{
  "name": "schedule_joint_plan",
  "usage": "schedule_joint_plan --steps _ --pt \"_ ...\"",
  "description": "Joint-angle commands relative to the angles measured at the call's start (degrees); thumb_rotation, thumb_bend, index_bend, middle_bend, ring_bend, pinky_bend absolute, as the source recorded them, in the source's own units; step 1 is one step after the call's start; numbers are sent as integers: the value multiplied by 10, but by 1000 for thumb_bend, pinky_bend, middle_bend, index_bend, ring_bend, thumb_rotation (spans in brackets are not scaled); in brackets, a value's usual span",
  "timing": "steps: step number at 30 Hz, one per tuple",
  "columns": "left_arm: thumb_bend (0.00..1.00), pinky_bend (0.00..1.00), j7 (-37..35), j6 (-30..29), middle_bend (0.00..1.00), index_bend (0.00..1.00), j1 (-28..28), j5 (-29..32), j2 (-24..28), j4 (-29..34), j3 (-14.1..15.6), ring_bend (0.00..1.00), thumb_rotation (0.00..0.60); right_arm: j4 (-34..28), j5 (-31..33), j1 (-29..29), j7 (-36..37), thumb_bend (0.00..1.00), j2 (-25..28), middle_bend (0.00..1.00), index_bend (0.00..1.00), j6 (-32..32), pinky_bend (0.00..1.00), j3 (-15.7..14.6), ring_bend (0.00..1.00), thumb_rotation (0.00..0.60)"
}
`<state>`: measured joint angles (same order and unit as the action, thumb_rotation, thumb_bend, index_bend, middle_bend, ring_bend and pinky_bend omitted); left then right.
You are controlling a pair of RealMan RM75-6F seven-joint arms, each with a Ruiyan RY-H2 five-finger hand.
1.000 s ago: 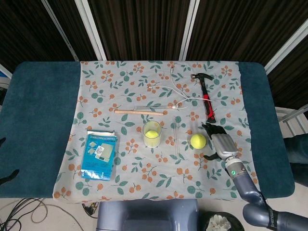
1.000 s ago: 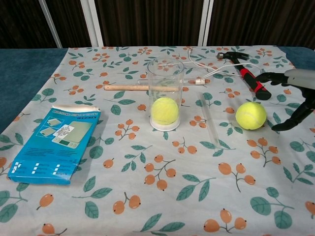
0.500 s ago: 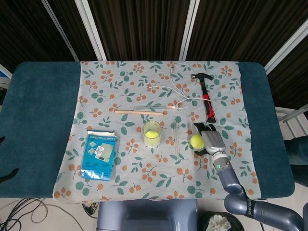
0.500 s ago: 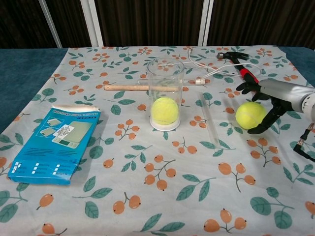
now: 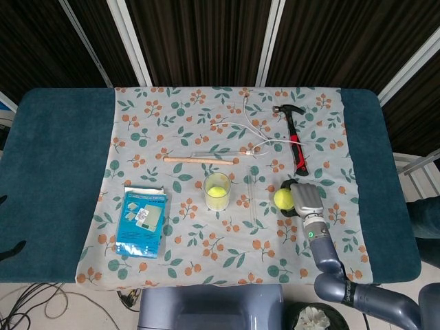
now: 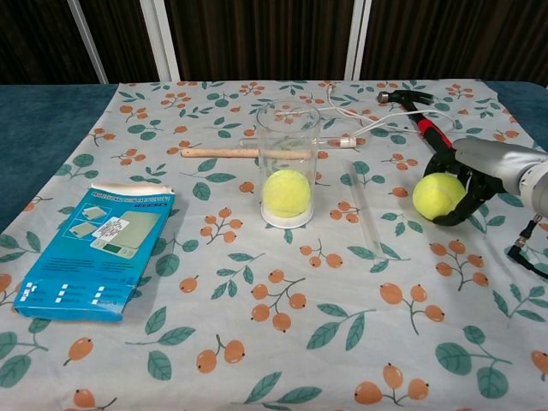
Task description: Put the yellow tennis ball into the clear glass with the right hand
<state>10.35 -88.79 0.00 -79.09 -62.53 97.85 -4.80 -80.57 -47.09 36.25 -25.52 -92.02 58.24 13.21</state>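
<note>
A yellow tennis ball [image 5: 282, 198] [image 6: 437, 195] lies on the flowered cloth, right of the clear glass [image 5: 217, 190] [image 6: 288, 137]. My right hand [image 5: 306, 200] [image 6: 479, 171] is at the ball's right side, its dark fingers [image 6: 451, 217] curled around the ball from above and below, gripping it low at the cloth. The glass stands upright mid-table with another yellow ball [image 6: 286, 193] resting inside on its bottom. The head view shows my left hand's fingertips at its left edge.
A black-and-red hammer [image 5: 294, 137] [image 6: 424, 120] lies behind the hand. A clear rod [image 6: 360, 210] lies between glass and ball. A wooden stick [image 6: 218, 152] and white cable [image 6: 360, 124] lie behind the glass. A blue packet [image 6: 94, 248] sits at the left.
My right hand moved left to the ball and its fingers closed around it. The ball shifted slightly. Glass and other items stayed still.
</note>
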Motion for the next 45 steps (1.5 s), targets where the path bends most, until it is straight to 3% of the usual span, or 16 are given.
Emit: schedule_joint_plan --steps 1,5,13,18,23,32,45 --pt "21 0 1 0 0 161 0 -1 1 1 1 0 600 -4 -13 -1 16 431 -1 455 606 12 500 8 575 600" --pt "21 0 -1 -1 0 162 1 0 2 2 1 0 600 -12 -38 -1 29 474 2 507 688 36 557 19 593 600" --pt "21 0 -5 -3 0 164 2 0 4 3 1 0 600 -77 -38 9 21 475 52 511 694 51 654 60 585 600" --pt "21 0 -7 -4 0 165 2 -1 4 3 1 0 600 -148 -7 34 -11 474 113 509 694 20 704 92 566 600" --pt "21 0 -7 -4 0 163 2 -1 3 3 1 0 600 -188 38 79 -59 474 141 503 694 5 743 121 555 600" --pt "20 0 -13 -4 0 157 1 -4 3 1 1 0 600 -227 132 166 -150 474 132 487 675 22 803 145 527 600" --pt "21 0 -27 -7 0 156 3 -4 8 0 0 0 600 -273 204 223 -172 474 103 423 574 52 874 139 414 600"
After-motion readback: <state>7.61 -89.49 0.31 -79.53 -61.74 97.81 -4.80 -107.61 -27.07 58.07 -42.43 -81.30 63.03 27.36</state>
